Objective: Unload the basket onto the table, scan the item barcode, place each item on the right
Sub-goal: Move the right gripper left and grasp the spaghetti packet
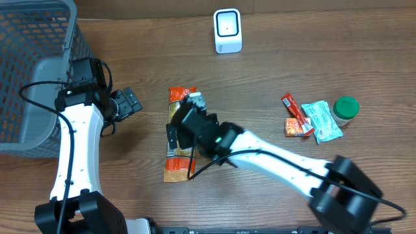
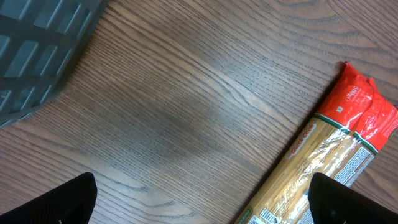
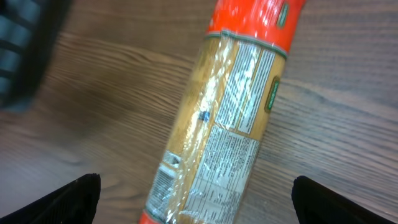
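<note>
The item, a long spaghetti packet (image 1: 178,159) with red ends, lies flat on the wooden table. The white barcode scanner (image 1: 227,30) stands at the back. My right gripper (image 1: 186,127) hovers over the packet's middle and hides part of it. In the right wrist view its jaws (image 3: 199,205) stand wide open, with the packet (image 3: 230,124) lying between and beyond the dark fingertips (image 3: 74,200); a small barcode (image 3: 163,180) faces up. My left gripper (image 1: 130,103) is open to the packet's left. In its wrist view the gripper (image 2: 199,208) is over bare wood, with the packet (image 2: 329,162) beside its right finger.
A grey mesh basket (image 1: 32,65) fills the far left. On the right lie a red snack packet (image 1: 296,117), a pale blue-green pouch (image 1: 322,120) and a green-lidded jar (image 1: 345,109).
</note>
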{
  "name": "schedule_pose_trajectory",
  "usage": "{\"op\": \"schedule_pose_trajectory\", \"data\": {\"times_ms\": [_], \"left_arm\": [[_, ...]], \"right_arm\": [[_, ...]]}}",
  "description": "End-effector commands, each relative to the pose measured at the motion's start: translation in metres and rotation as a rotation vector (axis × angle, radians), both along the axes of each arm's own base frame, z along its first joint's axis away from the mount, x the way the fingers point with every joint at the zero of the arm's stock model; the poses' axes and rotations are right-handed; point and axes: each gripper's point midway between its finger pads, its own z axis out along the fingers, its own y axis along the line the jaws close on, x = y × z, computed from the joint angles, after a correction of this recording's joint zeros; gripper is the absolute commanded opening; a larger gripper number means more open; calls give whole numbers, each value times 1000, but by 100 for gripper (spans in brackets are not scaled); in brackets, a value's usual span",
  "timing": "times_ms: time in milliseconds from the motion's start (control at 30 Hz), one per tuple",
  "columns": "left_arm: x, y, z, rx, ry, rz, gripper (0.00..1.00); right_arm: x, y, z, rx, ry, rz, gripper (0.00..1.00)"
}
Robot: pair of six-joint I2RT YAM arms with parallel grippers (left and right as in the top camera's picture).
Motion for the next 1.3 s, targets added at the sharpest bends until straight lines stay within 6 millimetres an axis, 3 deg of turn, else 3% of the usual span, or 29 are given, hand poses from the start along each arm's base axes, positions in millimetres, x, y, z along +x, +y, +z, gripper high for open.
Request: {"op": "schedule_pose_trajectory", "data": {"times_ms": [0, 233, 467, 700, 833, 933, 1033, 1133, 1267], "left_arm": [[0, 1, 1, 4, -2, 8, 100], [0, 1, 1, 4, -2, 8, 100], [0, 1, 1, 4, -2, 8, 100], [0, 1, 1, 4, -2, 8, 100], [0, 1, 1, 4, -2, 8, 100], [0, 1, 1, 4, -2, 8, 100], [0, 1, 1, 4, -2, 8, 100], [0, 1, 1, 4, -2, 8, 100], [0, 1, 1, 4, -2, 8, 100]], "right_arm": [[6, -6, -37, -104, -43, -64, 100], [5, 2, -86, -161, -30, -28, 100], [7, -33, -93, -337, -8, 69, 100], [-4, -84, -63, -502, 69, 126, 100], [-20, -114, -62, -634, 131, 218, 100], [-22, -127, -63, -665, 166, 208, 100], [-17, -124, -52, -632, 163, 243, 100], [-9, -110, -21, -571, 139, 291, 100], [-2, -71, 24, -403, 106, 399, 100]]}}
